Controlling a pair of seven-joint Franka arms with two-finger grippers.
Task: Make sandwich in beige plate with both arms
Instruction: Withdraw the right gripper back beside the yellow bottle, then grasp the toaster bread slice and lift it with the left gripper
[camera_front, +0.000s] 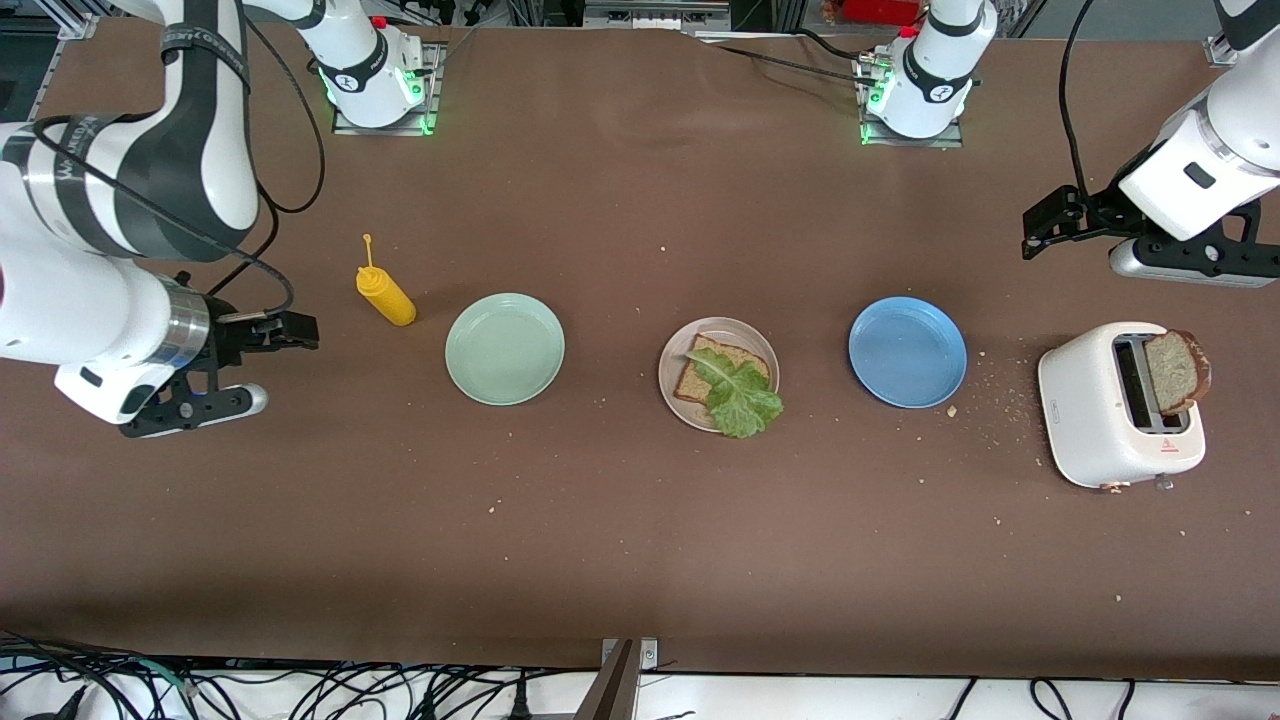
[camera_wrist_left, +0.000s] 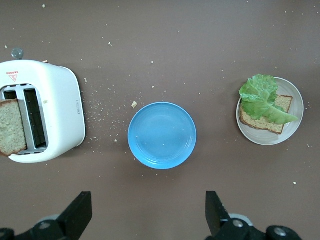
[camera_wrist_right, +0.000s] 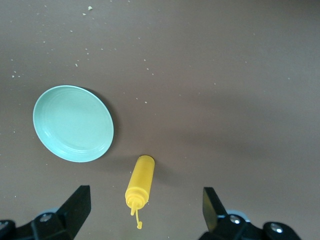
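The beige plate (camera_front: 672, 357) sits at the middle of the table, and everything else is placed from it here. On it lies one square slice of brown bread (camera_front: 700, 372), set at a slant so one corner points toward the robots' bases, with a ruffled green lettuce leaf (camera_front: 738, 395) on top; the leaf's long axis runs diagonally from the slice's middle toward the front camera and the left arm's end, its broad end hanging over the plate's rim. The toaster (camera_front: 1085, 420), well apart toward the left arm's end and slightly nearer the camera, holds a second bread slice (camera_front: 1175, 370) upright in one slot. Level with the beige plate, the blue plate (camera_front: 907, 351) lies beside it toward the left arm's end, the mint-green plate (camera_front: 504, 348) toward the right arm's end. Past that, slightly farther from the camera, lies the yellow squeeze bottle (camera_front: 385, 295). The right gripper (camera_wrist_right: 145, 207) hangs over the table at its own end, jaws spread wide, holding nothing. The left gripper (camera_wrist_left: 149, 212) hovers above the toaster's end, likewise wide and empty.
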